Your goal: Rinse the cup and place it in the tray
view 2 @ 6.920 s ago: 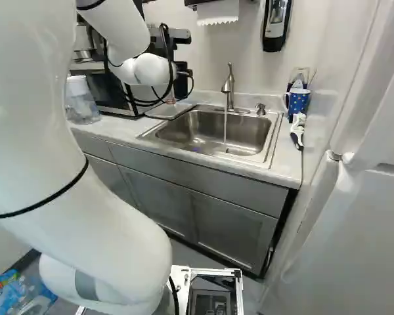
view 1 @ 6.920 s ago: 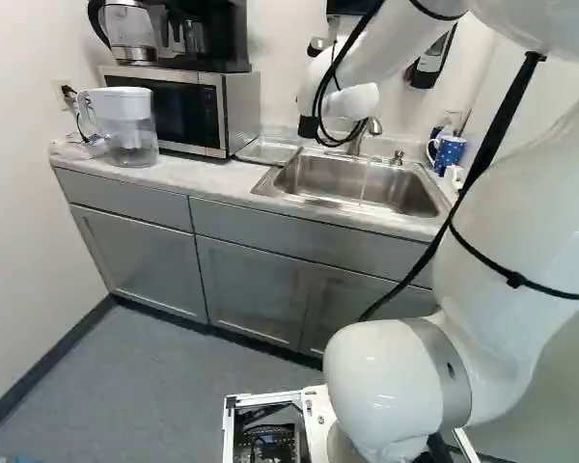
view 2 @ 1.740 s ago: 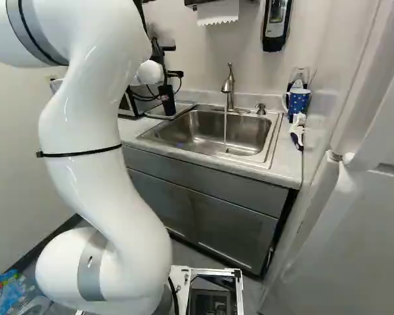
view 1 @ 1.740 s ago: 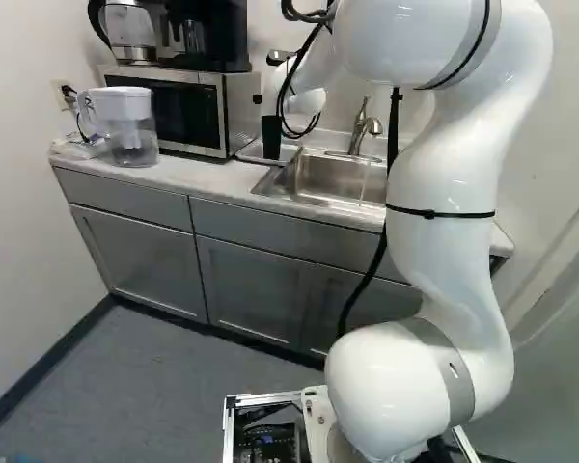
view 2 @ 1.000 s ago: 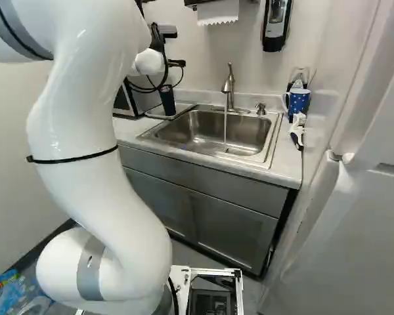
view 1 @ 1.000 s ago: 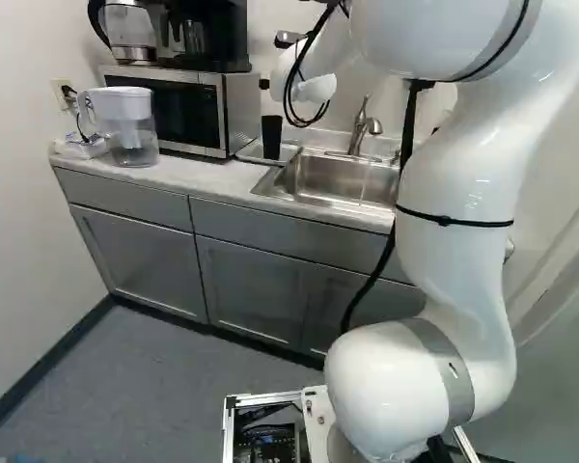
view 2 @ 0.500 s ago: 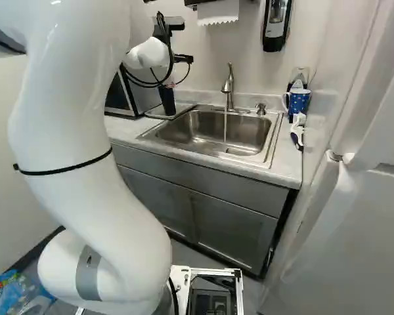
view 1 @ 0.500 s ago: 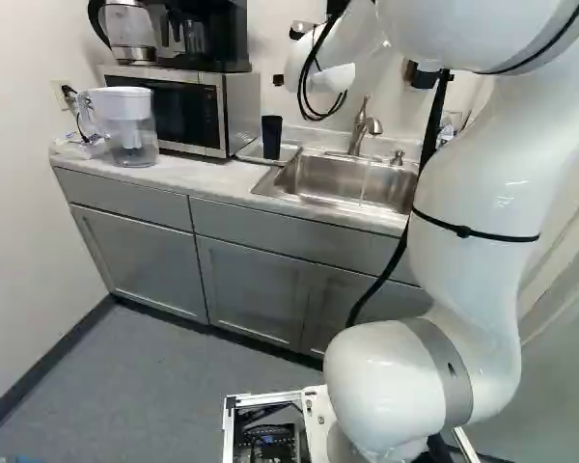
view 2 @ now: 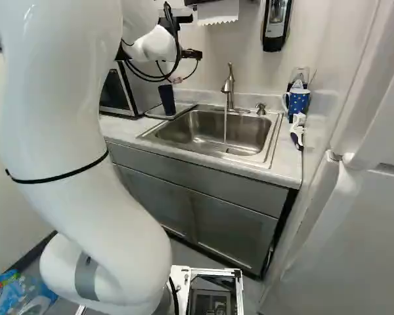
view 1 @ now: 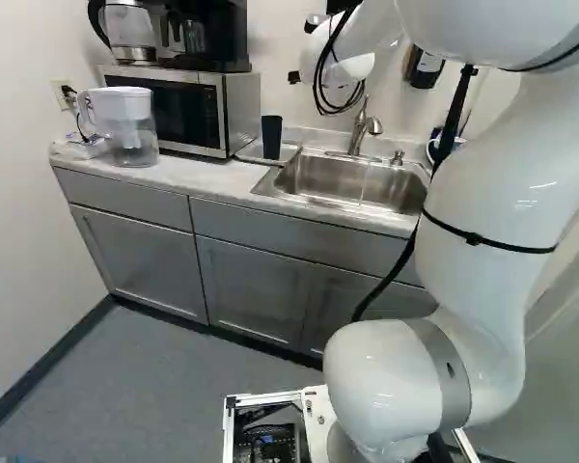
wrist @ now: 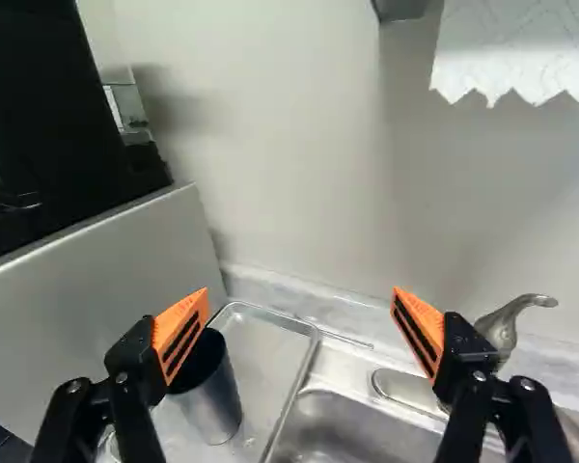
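High over the counter, my gripper [view 2: 192,55] shows as black parts beside the white wrist. In the wrist view the gripper [wrist: 301,299] is open, its orange pads wide apart with nothing between them. The dark cup [view 1: 271,137] stands upright in the metal tray [view 1: 290,152], left of the sink. From the wrist the same cup [wrist: 212,400] appears beyond and below one finger, clear of the grip, on the tray [wrist: 265,347]. Water runs from the faucet [view 2: 228,85] into the sink [view 2: 203,134].
The microwave [view 1: 174,106] borders the tray, with a coffee maker [view 1: 207,34] on top. A water pitcher [view 1: 127,121] stands farther along the counter. A blue dotted mug [view 2: 297,100] and a brush [view 2: 297,131] are beyond the sink. A paper towel [wrist: 521,48] hangs above.
My gripper has moved up and away from the cup, toward the right in the left base view. The cup has stayed in the tray over the last second. The base has not moved.
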Available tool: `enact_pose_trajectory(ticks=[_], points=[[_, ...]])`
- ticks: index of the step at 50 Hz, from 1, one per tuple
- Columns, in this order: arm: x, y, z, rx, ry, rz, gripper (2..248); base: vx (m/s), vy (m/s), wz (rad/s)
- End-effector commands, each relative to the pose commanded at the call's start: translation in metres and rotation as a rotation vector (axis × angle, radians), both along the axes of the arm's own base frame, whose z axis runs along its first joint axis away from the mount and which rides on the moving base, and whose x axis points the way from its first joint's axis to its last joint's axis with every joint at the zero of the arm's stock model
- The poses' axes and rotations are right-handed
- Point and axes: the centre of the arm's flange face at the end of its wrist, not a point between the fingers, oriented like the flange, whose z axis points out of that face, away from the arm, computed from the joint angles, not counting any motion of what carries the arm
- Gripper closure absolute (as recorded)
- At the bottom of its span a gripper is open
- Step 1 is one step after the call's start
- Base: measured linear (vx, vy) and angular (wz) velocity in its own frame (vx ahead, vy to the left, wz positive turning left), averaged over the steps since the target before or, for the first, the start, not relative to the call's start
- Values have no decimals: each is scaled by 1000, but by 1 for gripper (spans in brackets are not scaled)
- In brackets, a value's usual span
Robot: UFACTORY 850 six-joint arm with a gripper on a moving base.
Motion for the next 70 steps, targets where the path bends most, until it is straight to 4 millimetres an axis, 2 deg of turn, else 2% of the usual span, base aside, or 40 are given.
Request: enact_pose_trajectory(ticks=[29,46,57,70], points=[[-4,-46,26,-18,16,-78,3,0,0,0],[-2,-72,24,-17,30,-124,3,0,0,0],[10,-89,23,-17,27,-148,3,0,0,0],[33,-102,21,-17,20,-162,3,0,0,0]])
